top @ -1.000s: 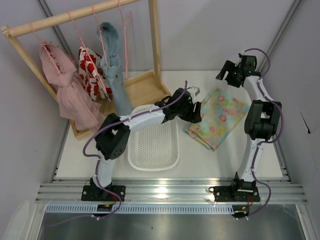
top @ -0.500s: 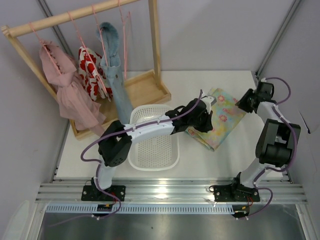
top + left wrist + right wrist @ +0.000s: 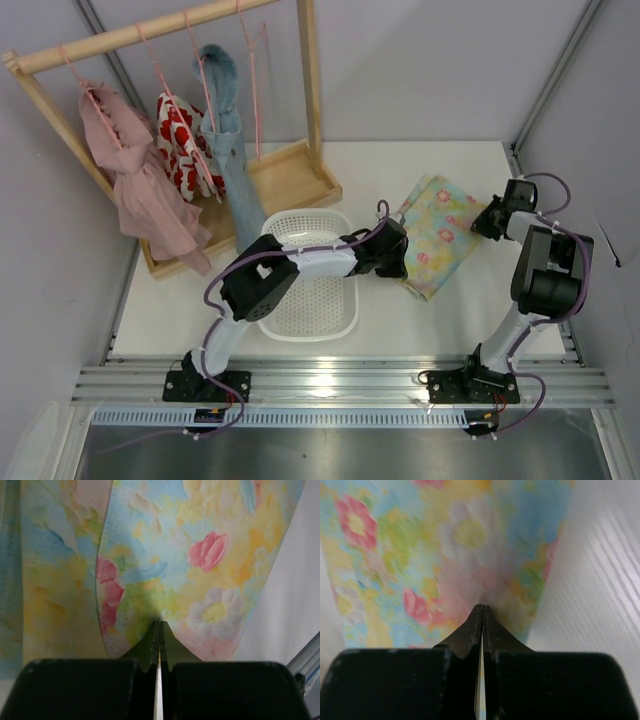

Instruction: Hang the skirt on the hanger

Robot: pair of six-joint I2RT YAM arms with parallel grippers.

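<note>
Skirt (image 3: 440,232): lies flat on tabletop (image 3: 400,330).
Left pincer (image 3: 159,630): closed, pinching its near edge.
Right pincer (image 3: 481,612): closed, pinching far edge.
Risk: shallow pinches slip on lifting; cloth drops.

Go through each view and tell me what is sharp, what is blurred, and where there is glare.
Top external: sharp and evenly lit, with glare on the metal rail at the near edge. Left wrist: the skirt print is soft, the left gripper a dark silhouette. Right wrist: the skirt is blurrier, the right gripper dark, the table bright.
</note>
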